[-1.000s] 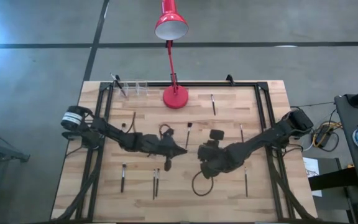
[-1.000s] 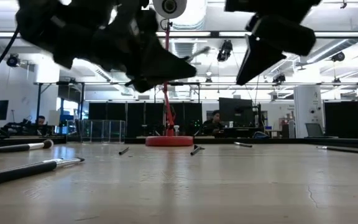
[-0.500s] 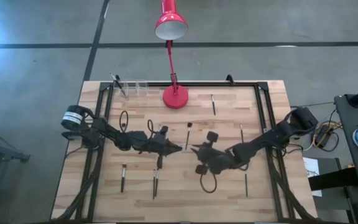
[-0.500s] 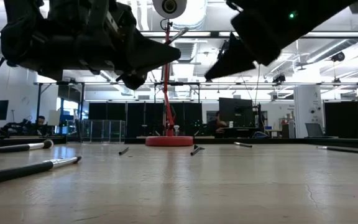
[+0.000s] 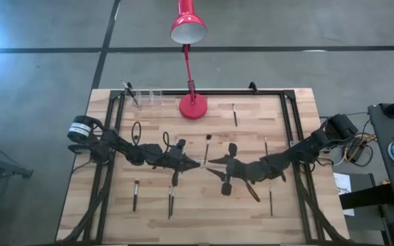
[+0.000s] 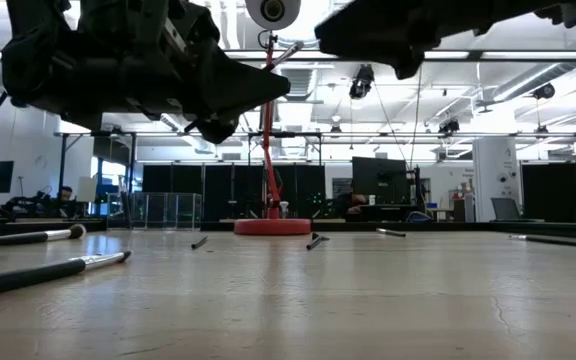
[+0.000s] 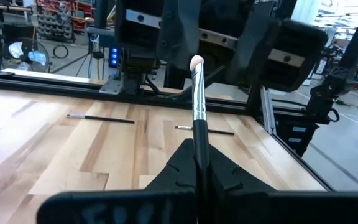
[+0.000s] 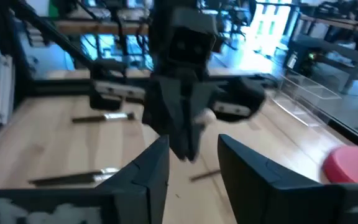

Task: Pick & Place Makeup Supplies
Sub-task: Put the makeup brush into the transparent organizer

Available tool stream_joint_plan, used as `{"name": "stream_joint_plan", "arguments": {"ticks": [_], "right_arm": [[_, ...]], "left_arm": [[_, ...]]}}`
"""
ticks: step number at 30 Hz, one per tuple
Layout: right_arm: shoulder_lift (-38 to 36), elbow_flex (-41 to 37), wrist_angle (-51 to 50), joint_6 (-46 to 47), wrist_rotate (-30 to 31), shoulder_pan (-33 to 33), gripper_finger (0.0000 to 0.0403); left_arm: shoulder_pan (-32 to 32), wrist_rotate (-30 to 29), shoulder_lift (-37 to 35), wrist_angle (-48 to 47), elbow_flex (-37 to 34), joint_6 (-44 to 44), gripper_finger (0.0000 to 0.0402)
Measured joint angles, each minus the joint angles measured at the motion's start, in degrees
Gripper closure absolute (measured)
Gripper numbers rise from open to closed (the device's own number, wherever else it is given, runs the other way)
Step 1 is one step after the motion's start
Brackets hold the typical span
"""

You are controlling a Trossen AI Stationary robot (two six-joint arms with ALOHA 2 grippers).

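Observation:
My left gripper hangs above the table's middle, level, pointing toward the table's right edge. It is shut on a thin brush with a dark handle, a silvery ferrule and a pale bristle tip. The brush also shows in the low view. My right gripper is open and empty. It faces the left gripper from the right, tip to tip, and the right wrist view shows the left gripper just ahead. Other brushes lie flat on the wood. My left gripper pinches the brush's dark handle between its two fingers. The fingers come level from the table's left and lie along the brush. The ferrule and bristle end stick out past the fingertips, slanting upward. The brush is lifted clear of the table.
A red desk lamp stands on its base at the far middle. A clear holder with a brush in it stands at the far left. More brushes lie at the far side and on the right. A black frame borders the table.
My right gripper has risen, tipped from pointing down to level, and moved toward the left gripper. My left gripper turned early in the second, keeping the brush, and has stayed still since.

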Motion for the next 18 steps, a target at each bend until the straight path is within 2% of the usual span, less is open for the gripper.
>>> {"name": "stream_joint_plan", "arguments": {"ticks": [9, 14, 18], "right_arm": [[0.24, 0.17, 0.75, -0.42, -0.52, -1.86, 0.0249], [0.24, 0.79, 1.14, -1.35, -7.87, -3.26, 0.0259], [0.24, 1.03, 1.78, -2.73, -9.06, -3.3, 0.0272]], "left_arm": [[-0.13, 1.61, 0.0, -0.07, 0.21, -0.04, 0.04], [-0.13, 1.69, 0.0, -1.56, 1.15, -0.07, 0.04], [-0.13, 1.72, 0.0, -2.79, 1.84, -0.07, 0.04]]}}
